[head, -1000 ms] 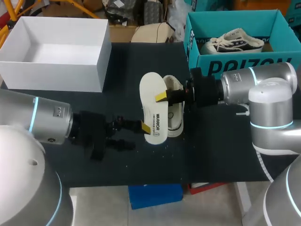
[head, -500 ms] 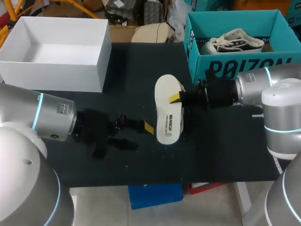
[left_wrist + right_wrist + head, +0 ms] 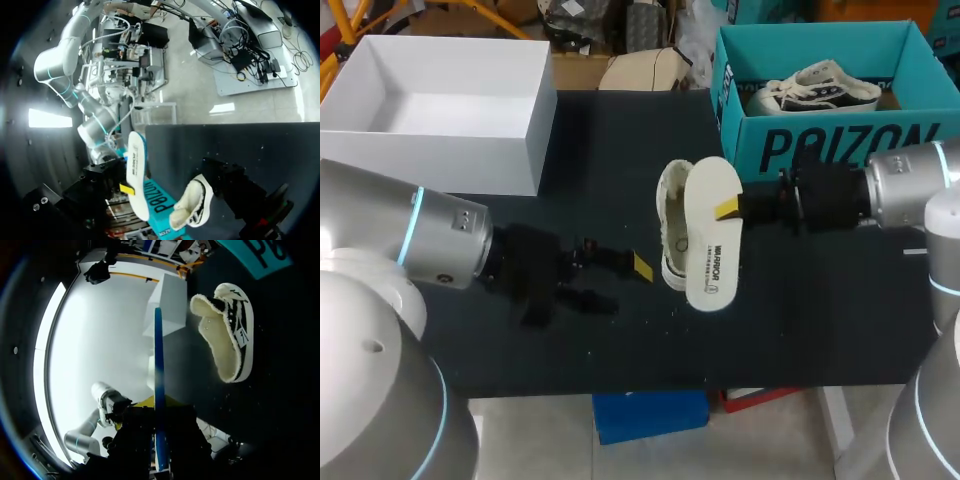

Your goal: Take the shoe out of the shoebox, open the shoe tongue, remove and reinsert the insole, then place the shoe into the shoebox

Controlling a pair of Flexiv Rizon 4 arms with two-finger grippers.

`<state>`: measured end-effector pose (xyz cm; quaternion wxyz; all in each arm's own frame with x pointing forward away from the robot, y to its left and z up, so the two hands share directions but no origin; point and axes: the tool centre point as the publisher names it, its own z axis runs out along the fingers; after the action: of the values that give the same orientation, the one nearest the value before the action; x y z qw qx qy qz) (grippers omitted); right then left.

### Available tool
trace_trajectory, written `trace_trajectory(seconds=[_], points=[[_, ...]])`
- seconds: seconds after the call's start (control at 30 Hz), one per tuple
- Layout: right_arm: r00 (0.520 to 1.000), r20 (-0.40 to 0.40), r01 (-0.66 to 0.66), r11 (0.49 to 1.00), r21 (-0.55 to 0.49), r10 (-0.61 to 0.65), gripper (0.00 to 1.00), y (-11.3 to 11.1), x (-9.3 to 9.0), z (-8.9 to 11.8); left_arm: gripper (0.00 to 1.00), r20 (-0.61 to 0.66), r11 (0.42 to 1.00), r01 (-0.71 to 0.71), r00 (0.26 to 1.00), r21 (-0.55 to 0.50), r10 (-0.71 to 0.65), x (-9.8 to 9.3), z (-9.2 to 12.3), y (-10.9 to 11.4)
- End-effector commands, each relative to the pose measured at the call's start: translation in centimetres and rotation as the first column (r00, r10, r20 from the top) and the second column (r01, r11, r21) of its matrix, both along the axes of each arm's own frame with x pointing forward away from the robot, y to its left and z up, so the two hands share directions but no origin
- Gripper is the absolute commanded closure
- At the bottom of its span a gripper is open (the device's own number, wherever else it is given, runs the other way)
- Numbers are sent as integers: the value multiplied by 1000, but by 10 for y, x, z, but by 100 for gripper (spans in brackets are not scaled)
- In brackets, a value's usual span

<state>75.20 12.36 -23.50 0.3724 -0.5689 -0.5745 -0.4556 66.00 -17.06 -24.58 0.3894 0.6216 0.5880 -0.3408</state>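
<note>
A white insole (image 3: 708,238) hangs above the black mat, pinched at its edge by my right gripper (image 3: 728,208), which is shut on it. In the right wrist view the insole (image 3: 159,365) shows edge-on between the yellow-tipped fingers (image 3: 145,401). The cream shoe (image 3: 671,222) lies on the mat just left of the insole and partly under it; the right wrist view shows this shoe (image 3: 227,335) open-side up. My left gripper (image 3: 612,278) hangs well above the mat left of the shoe, open and empty. From the left wrist, the insole (image 3: 135,180) and shoe (image 3: 192,205) lie ahead.
An open white box (image 3: 535,120) stands at the back left. A teal shoebox (image 3: 820,140) at the back right holds another shoe (image 3: 815,88). The mat's front edge (image 3: 620,388) runs close below the left gripper.
My right arm has carried the insole to the right, across and past the shoe, which now shows on its left. The left gripper has crept slightly right.
</note>
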Motion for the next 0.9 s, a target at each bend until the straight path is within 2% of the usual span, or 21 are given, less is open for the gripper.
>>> trace_trajectory(seconds=[0.03, 0.9], points=[[1000, -2, -4, 1000, -1, 4, 100, -1, 0, 1, 0, -1, 1000, 0, 1000, 6, 0, 2, -1, -5], [1000, 0, -12, 1000, 5, 12, 100, 5, -2, 2, 0, -3, 1000, 8, 1000, 8, -8, 2, -2, -7]])
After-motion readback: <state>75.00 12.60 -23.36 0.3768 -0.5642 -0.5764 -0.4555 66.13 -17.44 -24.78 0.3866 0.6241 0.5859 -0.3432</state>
